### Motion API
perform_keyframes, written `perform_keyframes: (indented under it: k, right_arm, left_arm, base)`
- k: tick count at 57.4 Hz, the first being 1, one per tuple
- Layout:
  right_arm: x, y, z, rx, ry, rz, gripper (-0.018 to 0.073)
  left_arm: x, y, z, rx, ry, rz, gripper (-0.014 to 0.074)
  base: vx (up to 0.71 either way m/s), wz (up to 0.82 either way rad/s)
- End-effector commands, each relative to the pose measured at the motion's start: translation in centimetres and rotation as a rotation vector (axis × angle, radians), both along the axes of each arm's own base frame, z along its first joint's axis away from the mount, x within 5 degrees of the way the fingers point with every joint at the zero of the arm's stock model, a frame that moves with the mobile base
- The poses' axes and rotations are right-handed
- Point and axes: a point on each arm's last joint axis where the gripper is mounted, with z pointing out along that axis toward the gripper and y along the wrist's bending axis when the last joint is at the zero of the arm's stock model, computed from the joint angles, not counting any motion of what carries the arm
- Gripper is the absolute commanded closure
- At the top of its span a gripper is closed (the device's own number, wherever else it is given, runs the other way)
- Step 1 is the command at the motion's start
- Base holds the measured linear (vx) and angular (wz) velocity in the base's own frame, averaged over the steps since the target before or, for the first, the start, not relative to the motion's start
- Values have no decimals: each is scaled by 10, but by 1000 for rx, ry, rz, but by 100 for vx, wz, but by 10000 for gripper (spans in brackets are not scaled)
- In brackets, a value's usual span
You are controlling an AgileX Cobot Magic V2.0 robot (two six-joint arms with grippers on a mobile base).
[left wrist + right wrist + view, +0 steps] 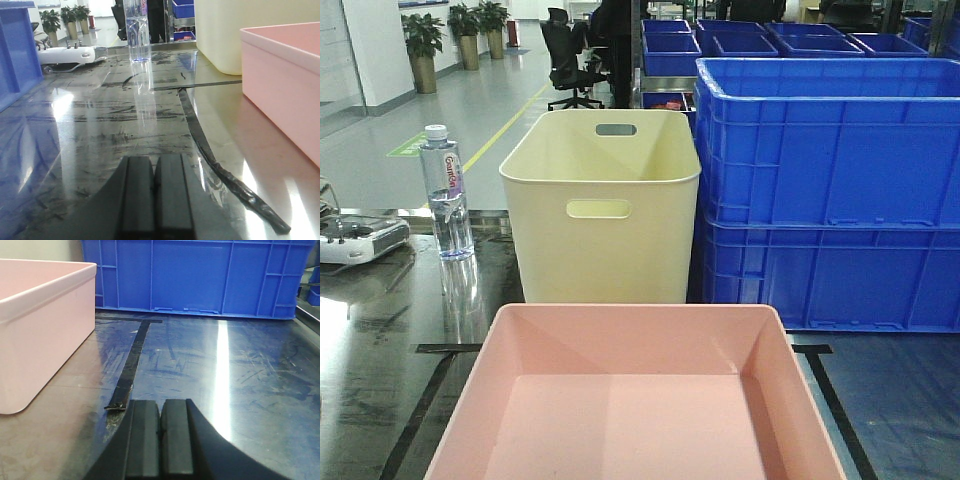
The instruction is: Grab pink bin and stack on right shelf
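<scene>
The pink bin (pixel 640 400) sits empty at the near centre of the dark glossy surface (pixel 380 380), between black tape lines. Its left wall shows in the left wrist view (pixel 285 85), its right wall in the right wrist view (pixel 40 325). My left gripper (pixel 155 165) is shut and empty, low over the surface to the left of the bin, apart from it. My right gripper (pixel 161 407) is shut and empty, low over the surface to the right of the bin, apart from it. Neither gripper shows in the front view.
A taller cream bin (pixel 602 200) stands behind the pink bin. Stacked blue crates (pixel 830 190) stand at the back right. A water bottle (pixel 447 195) and a white remote controller (pixel 360 238) are at the back left. A blue crate (pixel 17 55) stands at my left.
</scene>
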Motion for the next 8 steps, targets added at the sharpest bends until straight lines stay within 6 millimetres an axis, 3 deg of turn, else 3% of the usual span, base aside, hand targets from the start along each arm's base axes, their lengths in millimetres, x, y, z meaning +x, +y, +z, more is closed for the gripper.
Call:
perform_keyframes:
  k: [1,8]
  right_arm:
    - [0,0,8,-5,-103,1,571]
    - [0,0,8,-5,-103,1,571]
  left_arm:
    - [0,0,4,-12,-81,3,598]
    - [0,0,4,-12,-81,3,598]
  base:
    - [0,0]
    - [0,0]
